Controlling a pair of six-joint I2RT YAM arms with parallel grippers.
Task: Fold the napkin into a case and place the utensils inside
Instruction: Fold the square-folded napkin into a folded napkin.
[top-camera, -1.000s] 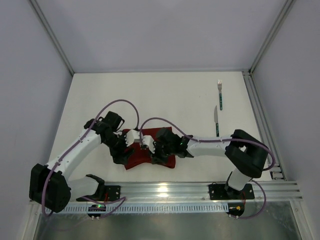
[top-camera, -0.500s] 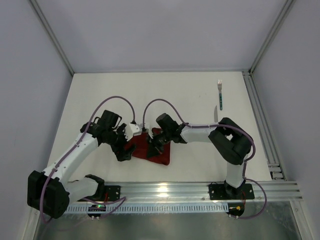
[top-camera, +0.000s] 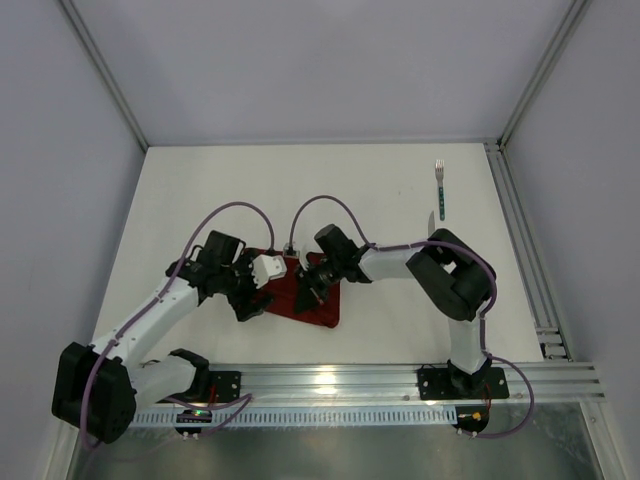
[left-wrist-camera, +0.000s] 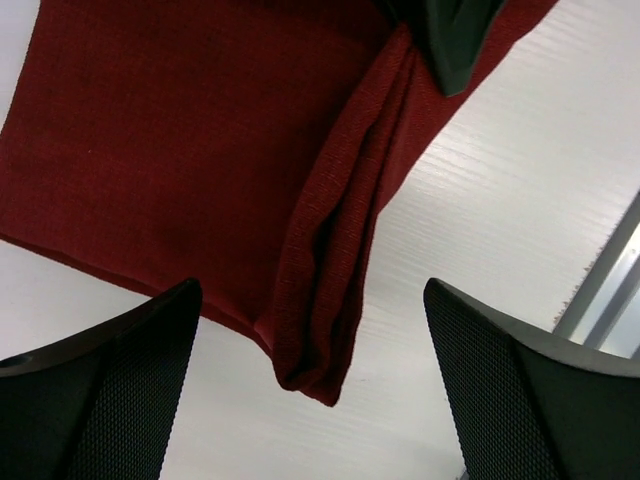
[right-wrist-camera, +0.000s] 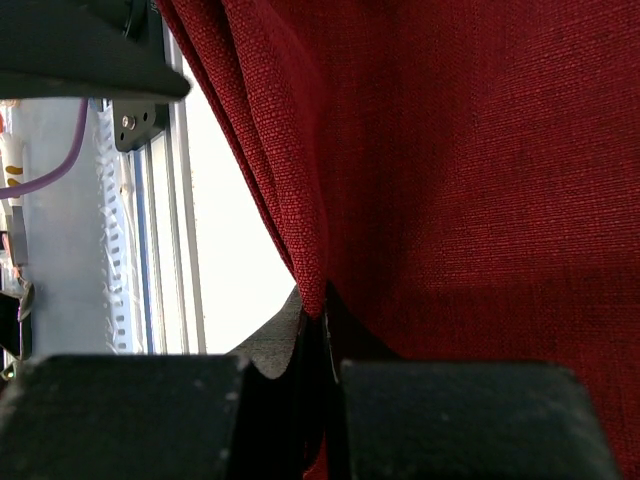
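A: Where is the napkin (top-camera: 305, 298) at this moment?

B: It lies on the white table (top-camera: 330, 190), near the front edge, between the two arms. It is dark red and only partly folded. Most of it is flat, but one edge is gathered into a thick fold.

A: Which gripper has it?

B: The right gripper (top-camera: 308, 290). In the right wrist view its fingers (right-wrist-camera: 450, 420) are pressed together, and a thin edge of the napkin (right-wrist-camera: 470, 150) is pinched between them. From that pinch the cloth goes up and fills the right part of the view.

A: And the left gripper (top-camera: 252, 300)?

B: It is spread wide and holds nothing. In the left wrist view the left gripper (left-wrist-camera: 310, 300) has one finger (left-wrist-camera: 110, 390) at each lower corner, and the rounded end of the fold lies between them. I cannot tell if it touches them. The napkin (left-wrist-camera: 170, 150) covers the upper left part there, and the dark tip of the right gripper (left-wrist-camera: 450, 40) sits at the top of the fold.

A: Where are the utensils?

B: Both are at the far right of the table, well apart from the napkin. The fork (top-camera: 439, 186) has its tines pointing to the back wall. Only the tip of the knife (top-camera: 431, 220) shows, just nearer than the fork; the right arm covers the rest.

A: Something else?

B: A metal rail (top-camera: 400, 380) runs along the front edge.
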